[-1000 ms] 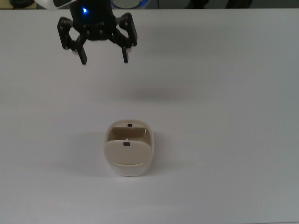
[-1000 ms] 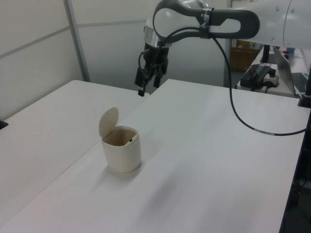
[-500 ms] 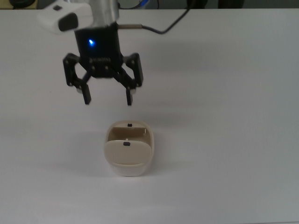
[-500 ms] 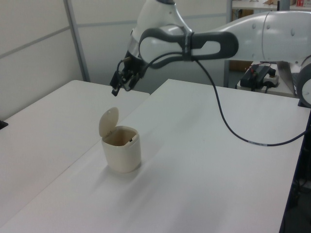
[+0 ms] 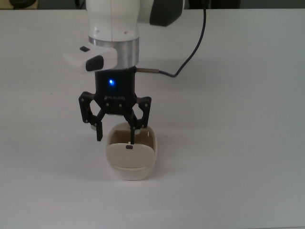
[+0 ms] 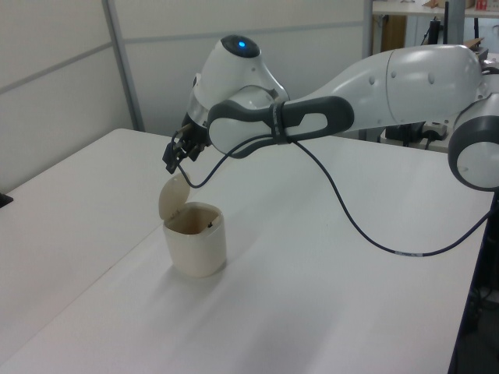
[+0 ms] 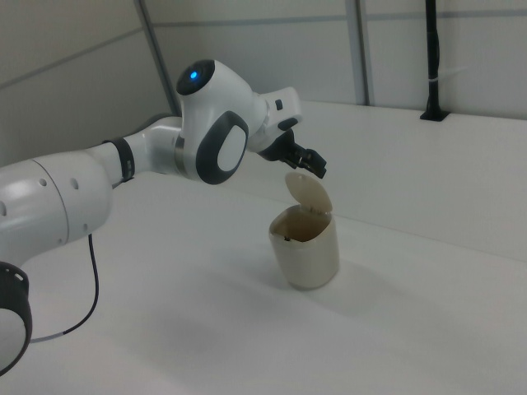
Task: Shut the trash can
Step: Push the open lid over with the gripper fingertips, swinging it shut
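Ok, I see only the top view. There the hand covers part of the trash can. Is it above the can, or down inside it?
Observer: Above it. In the left view the hand hangs higher than the trash can, close over the top edge of the lid.
Operator: And how does the lid stand? From the top I see only its face.
Observer: In the right view it stands nearly upright on its hinge, so the can's opening is uncovered.
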`<action>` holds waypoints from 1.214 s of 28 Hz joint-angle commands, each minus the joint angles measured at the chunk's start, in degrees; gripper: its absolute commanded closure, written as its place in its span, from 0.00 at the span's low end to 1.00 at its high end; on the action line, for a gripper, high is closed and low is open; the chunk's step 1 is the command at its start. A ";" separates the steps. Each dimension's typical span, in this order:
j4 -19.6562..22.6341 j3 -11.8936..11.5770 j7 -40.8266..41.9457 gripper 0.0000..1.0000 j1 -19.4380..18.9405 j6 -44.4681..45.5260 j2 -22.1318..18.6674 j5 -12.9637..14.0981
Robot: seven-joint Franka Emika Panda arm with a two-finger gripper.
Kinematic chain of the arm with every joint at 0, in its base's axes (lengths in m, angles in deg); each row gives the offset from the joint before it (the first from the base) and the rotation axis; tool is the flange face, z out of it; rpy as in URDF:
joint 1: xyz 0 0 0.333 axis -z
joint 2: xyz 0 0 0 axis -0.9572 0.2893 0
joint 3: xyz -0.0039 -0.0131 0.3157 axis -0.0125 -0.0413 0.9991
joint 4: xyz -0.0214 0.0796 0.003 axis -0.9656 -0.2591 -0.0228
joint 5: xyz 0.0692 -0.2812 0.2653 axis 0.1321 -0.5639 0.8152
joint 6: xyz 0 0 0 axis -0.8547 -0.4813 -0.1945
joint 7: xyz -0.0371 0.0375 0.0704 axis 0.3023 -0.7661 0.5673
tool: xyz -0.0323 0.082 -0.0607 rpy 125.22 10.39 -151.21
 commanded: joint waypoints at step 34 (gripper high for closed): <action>2.38 1.24 5.23 1.00 -0.39 4.97 1.59 -2.46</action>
